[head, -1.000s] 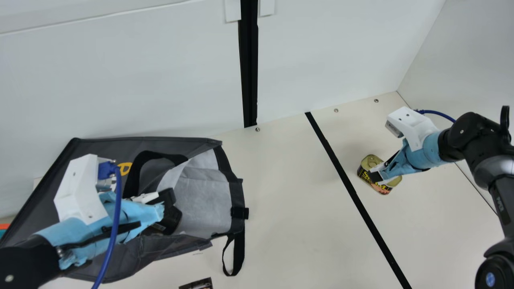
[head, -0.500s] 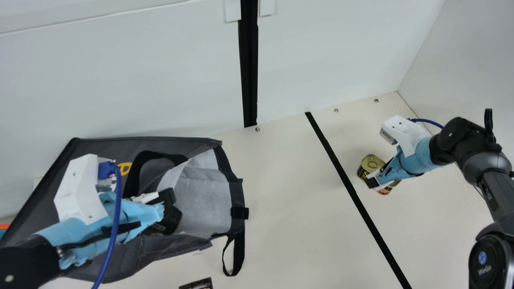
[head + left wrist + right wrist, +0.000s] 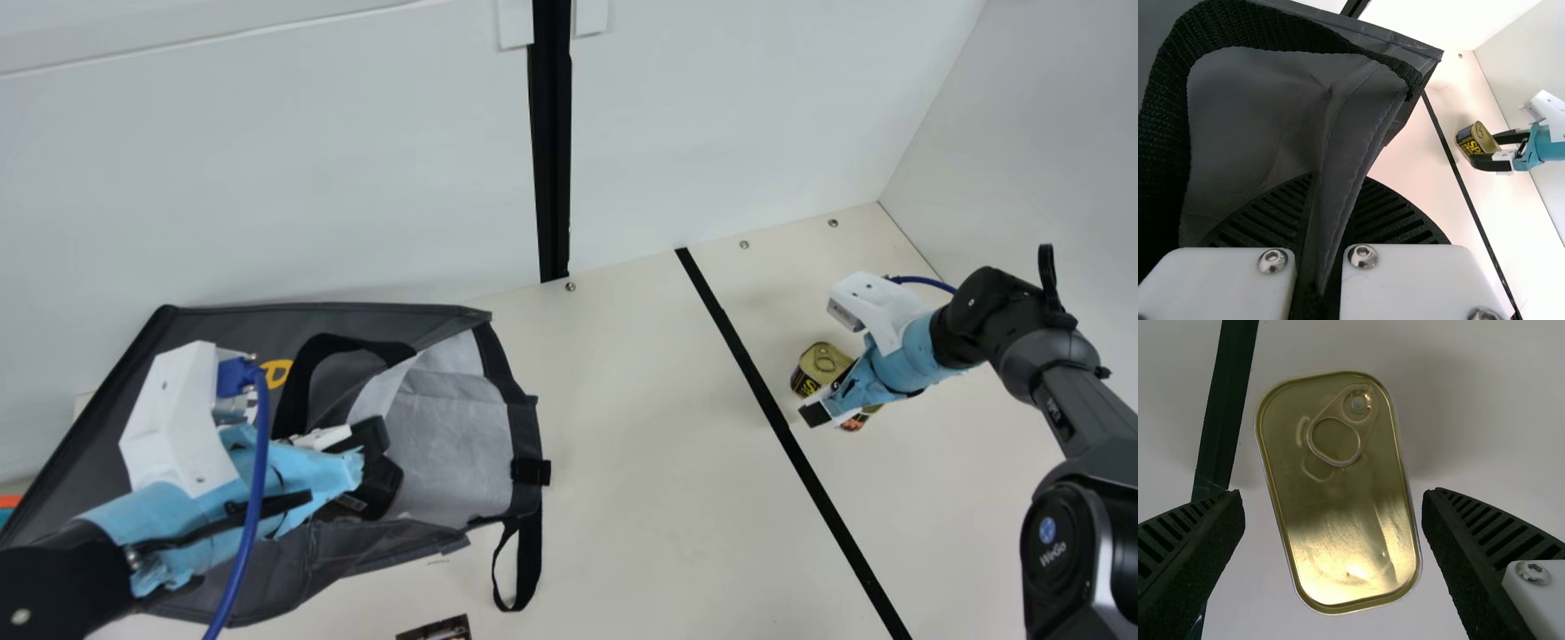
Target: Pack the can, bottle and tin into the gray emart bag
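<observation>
Main view: left gripper (image 3: 372, 458) at the mouth of the gray emart bag (image 3: 453, 444), right gripper (image 3: 825, 400) partly hiding the tin (image 3: 822, 360). Left wrist view: fingers (image 3: 1391, 217) pinching bag fabric. Right wrist view: fingers (image 3: 1188, 553) apart, tin between them, ring-pull beyond their tips.

The bag (image 3: 453, 444) lies on the table (image 3: 640, 444), with its mouth toward the right and the wall (image 3: 267, 178) behind it. Well apart to the bag's right, the tin (image 3: 819, 359) rests on the table, and a strip (image 3: 753, 373) runs between the two. Before the bag, near its mouth end, is a flat-looking item (image 3: 436, 629), cut off by the main view's edge. Another partly seen item (image 3: 9, 503) sits just beside the bag on its left.
</observation>
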Tool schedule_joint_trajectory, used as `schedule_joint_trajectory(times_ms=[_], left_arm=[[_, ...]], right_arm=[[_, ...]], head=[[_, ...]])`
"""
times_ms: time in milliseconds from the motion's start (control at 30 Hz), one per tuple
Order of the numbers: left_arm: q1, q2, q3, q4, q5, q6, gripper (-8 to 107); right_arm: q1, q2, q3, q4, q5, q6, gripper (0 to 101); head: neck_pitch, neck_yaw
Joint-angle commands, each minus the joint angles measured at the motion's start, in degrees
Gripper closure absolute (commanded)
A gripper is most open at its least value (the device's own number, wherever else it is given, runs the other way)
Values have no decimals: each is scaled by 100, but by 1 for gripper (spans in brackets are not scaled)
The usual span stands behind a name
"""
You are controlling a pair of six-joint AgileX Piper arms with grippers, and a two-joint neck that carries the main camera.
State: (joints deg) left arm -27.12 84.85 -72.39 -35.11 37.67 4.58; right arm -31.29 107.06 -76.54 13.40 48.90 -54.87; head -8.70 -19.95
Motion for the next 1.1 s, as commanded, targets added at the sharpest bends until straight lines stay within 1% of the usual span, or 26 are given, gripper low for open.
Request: schedule_joint_trajectory(times_ms=[0,33,467,500,867,1067], left_arm=[[0,0,0,0,0,0,89],[0,0,0,0,0,0,89],[0,0,0,0,0,0,89],[0,0,0,0,0,0,89],[0,0,0,0,0,0,89],[0,0,0,0,0,0,89]], right_arm=[[11,38,1,-12,-17,-1,10],[17,62,-1,-16,-22,1,10],[118,203,-141,-69,-2,106,97],[128,200,-155,-66,6,113,101],[273,29,-233,2,91,128,101],[401,-147,-199,34,141,144,101]], head=[[-130,-5],[-130,-5],[-130,-5],[-130,-5],[-130,-5],[-130,-5]])
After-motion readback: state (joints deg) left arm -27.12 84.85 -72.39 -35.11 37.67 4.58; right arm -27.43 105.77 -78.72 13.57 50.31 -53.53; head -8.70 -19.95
